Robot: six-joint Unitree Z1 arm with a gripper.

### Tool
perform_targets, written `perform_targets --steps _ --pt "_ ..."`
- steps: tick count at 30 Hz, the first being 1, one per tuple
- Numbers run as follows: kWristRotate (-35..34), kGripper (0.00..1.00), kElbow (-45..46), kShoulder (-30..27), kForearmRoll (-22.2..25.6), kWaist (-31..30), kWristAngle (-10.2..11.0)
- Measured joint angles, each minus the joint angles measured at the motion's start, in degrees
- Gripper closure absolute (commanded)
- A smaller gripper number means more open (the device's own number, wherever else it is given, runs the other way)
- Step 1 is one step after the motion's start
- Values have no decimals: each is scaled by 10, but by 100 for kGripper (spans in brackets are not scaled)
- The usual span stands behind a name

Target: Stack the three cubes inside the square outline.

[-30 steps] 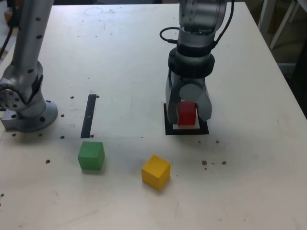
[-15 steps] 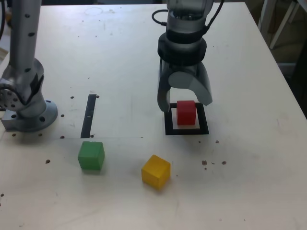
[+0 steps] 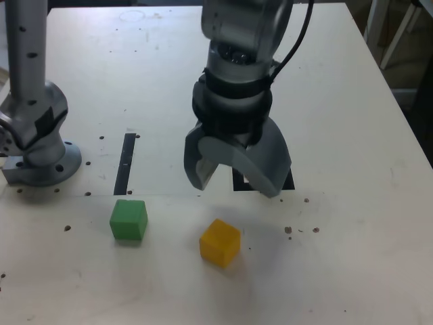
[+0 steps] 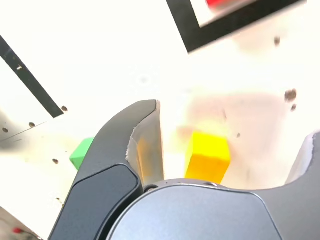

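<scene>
The gripper [image 3: 233, 179] hangs in the centre of the exterior view, jaws spread wide and holding nothing, both grey fingers [image 3: 199, 159] clear of the table [image 3: 352, 257]. It sits above and just behind the yellow cube [image 3: 220, 242], which rests on the tabletop in the lower middle of the frame, turned a little so a corner faces the camera. The green cube [image 3: 128, 219] sits at lower left, well apart from the yellow one, just below the near end of the straight black strip [image 3: 125, 162]. The square outline [image 3: 287, 181] is mostly hidden behind the gripper here; only its two near corners show, either side of a finger, at centre right.

Over to the wrist view: the yellow cube [image 4: 207, 156] shows in the middle of the frame, between the 2 open fingers [image 4: 140, 145], not touched by either. The green cube [image 4: 81, 153] peeks out at left, half covered by the dark finger. At the upper right, the thick black frame of the square outline [image 4: 230, 22] runs across, with its white centre inside, and a sliver of the red cube [image 4: 222, 2] shows at the very top edge, within the frame. The black strip [image 4: 30, 80] crosses the upper left. The arm's base [image 3: 40, 159] stands at far left of the exterior view. Small dark specks dot the table.
</scene>
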Motion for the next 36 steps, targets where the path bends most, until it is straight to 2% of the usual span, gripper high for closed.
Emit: perform_targets --steps 6,14,19,25,28,30,36 --pt "1 2 1 24 -4 -56 0" --pt "0 6 5 66 -26 -89 -11" --pt "-10 20 4 82 -28 -92 -11" --pt "-29 54 -2 86 -22 -94 5" --pt "-33 67 -3 86 -22 -96 9" --pt "-34 71 -3 86 -22 -97 10" --pt "-34 72 -3 86 -22 -99 10"
